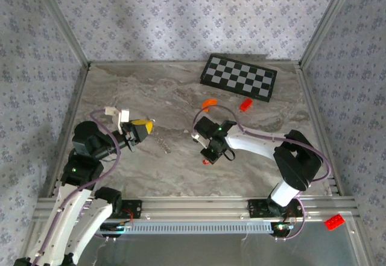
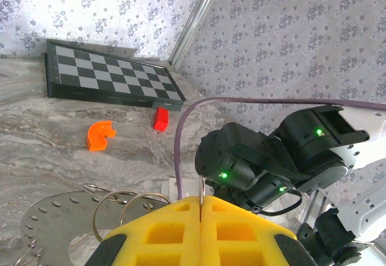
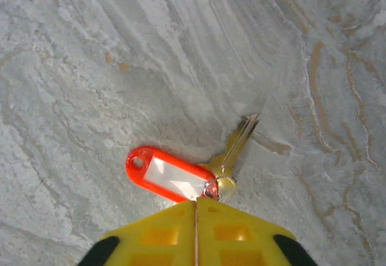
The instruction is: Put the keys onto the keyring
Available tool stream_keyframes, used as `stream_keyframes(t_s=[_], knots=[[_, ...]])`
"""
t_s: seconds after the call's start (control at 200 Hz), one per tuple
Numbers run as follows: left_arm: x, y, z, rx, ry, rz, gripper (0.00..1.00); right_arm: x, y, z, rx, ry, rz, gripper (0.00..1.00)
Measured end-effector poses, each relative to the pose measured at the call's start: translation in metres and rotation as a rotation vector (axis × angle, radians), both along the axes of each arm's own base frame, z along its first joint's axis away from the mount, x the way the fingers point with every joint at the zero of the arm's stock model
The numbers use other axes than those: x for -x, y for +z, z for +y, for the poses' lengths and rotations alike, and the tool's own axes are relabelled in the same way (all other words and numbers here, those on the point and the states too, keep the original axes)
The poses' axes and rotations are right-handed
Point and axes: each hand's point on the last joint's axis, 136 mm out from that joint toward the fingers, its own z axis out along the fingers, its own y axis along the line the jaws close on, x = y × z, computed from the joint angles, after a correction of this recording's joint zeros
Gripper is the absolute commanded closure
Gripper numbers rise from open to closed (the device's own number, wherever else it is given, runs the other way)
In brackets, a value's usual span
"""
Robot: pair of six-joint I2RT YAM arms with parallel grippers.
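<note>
The top camera looks down from above and behind the arm bases, taking in the whole surface [image 1: 181, 91]. The left wrist camera sits high behind the left pincer [image 2: 201, 202], facing across toward the board [image 2: 111, 76] and right arm [image 2: 271, 157], both also seen from the top. The right wrist camera looks nearly straight down over the right pincer [image 3: 196, 204], close on the key [image 3: 241, 140].

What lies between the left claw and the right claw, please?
In the top view, the silvery keyring sits between the left claw and the right claw, nearer the left; the rest is bare marble.
</note>
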Motion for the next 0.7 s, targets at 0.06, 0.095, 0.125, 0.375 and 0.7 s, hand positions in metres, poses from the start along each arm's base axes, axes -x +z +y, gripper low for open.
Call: stream_keyframes(t_s=[0.06, 0.095, 0.125, 0.375, 0.7], knots=[[0.001, 0.0, -0.001, 0.001, -0.005, 0.0, 1.0, 0.002, 0.002, -0.005, -0.033, -0.041, 0.018, 0.73], [0.001, 0.001, -0.001, 0.004, -0.008, 0.002, 1.0, 0.0, 0.005, -0.01, -0.058, -0.08, 0.028, 0.7], [0.001, 0.001, -0.001, 0.005, -0.008, 0.001, 1.0, -0.001, 0.006, -0.013, -0.077, -0.109, 0.037, 0.67], [-0.001, 0.001, -0.003, 0.012, -0.014, 0.001, 1.0, -0.01, 0.011, -0.015, -0.151, -0.258, 0.081, 0.5], [-0.002, 0.0, -0.003, 0.015, -0.013, 0.008, 1.0, -0.005, -0.004, 0.0, 0.02, -0.221, 0.072, 0.56]])
